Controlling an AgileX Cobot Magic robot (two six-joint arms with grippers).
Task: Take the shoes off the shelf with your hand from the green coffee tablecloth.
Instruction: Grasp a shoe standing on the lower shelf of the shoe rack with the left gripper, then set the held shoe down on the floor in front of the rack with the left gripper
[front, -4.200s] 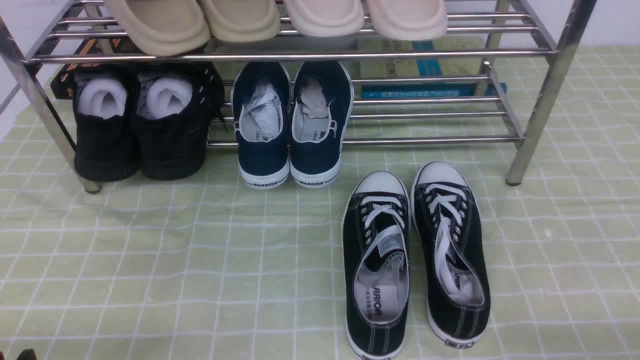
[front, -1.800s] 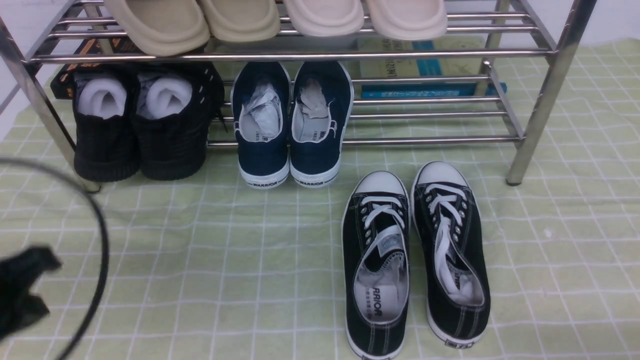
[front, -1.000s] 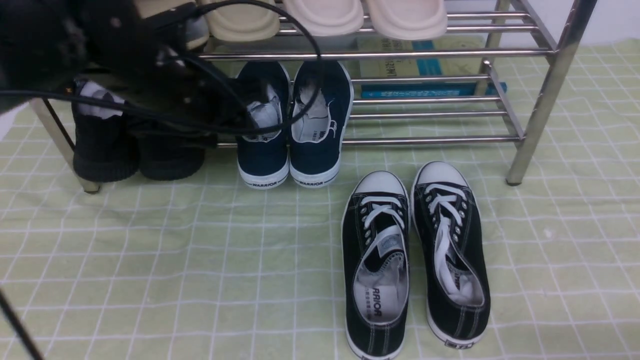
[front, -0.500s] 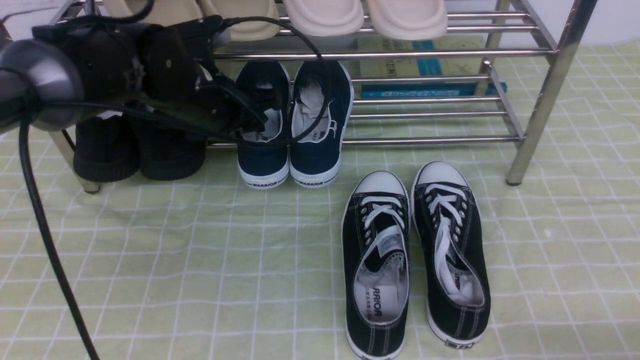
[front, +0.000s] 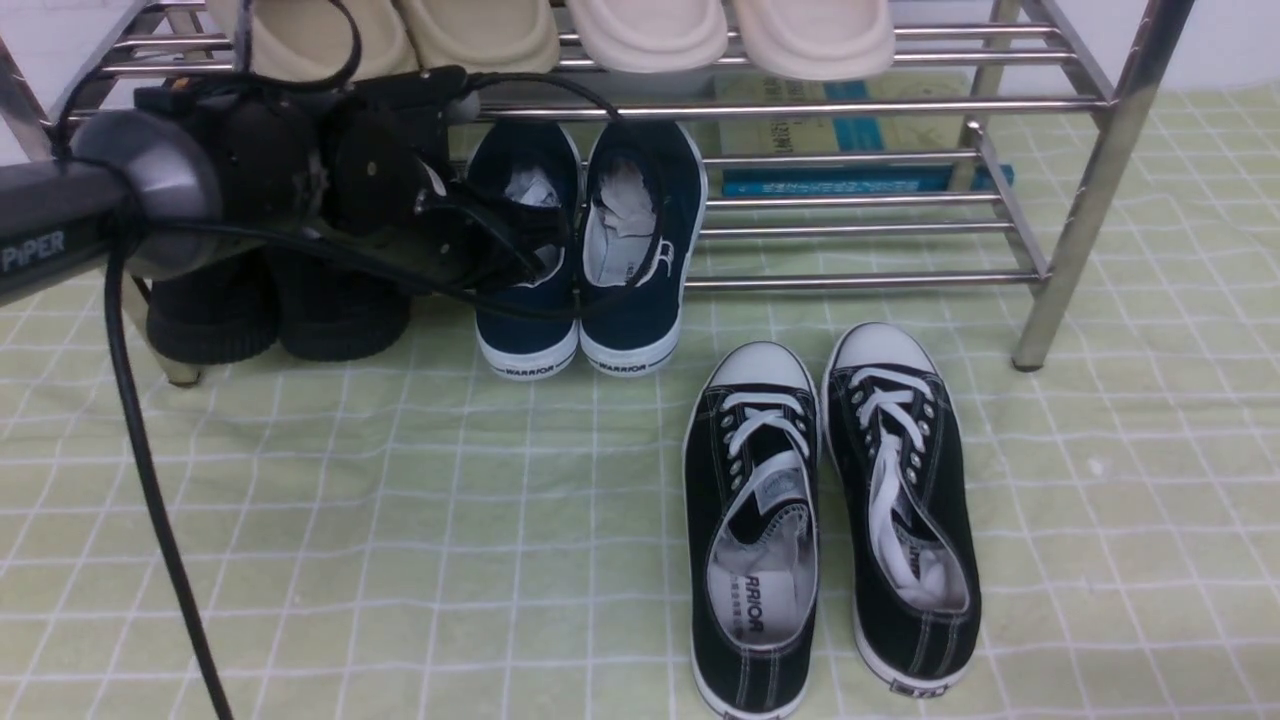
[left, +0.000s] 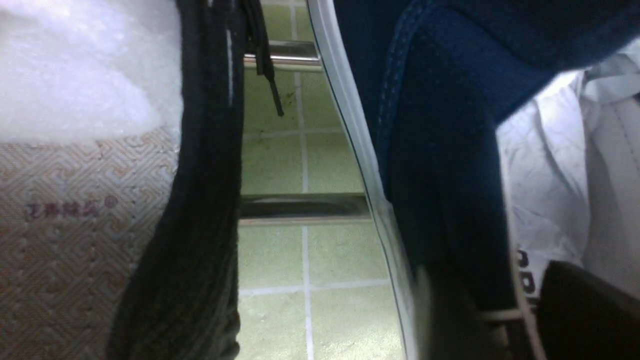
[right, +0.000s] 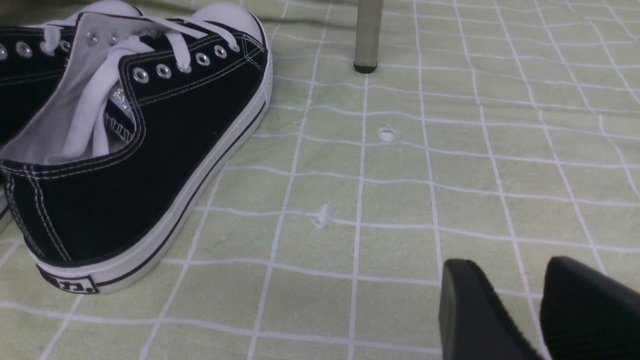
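Observation:
The navy shoes (front: 640, 310) stand side by side on the lower tier of the chrome shelf (front: 850, 282), heels toward me over the green coffee tablecloth (front: 400, 520). My left hand (front: 530, 250) reaches in from the left at the left navy shoe (front: 525, 330). In the left wrist view its jaws (left: 505, 310) straddle that shoe's side wall (left: 440, 150), one finger (left: 585, 310) inside on the white lining and the other outside, pressed close. My right gripper (right: 520, 295) hovers low over the cloth, slightly open and empty.
Black knit shoes (front: 280, 310) sit just left of the navy pair, behind my left arm. Black lace-up sneakers (front: 830, 520) lie on the cloth in front right. Beige slippers (front: 560, 35) fill the upper tier. A shelf leg (right: 367, 35) stands ahead of the right gripper.
My left arm swung in from the lower left to the shelf and settled lower on the left navy shoe; its jaws are now closing onto the shoe's wall. The shoes have not moved.

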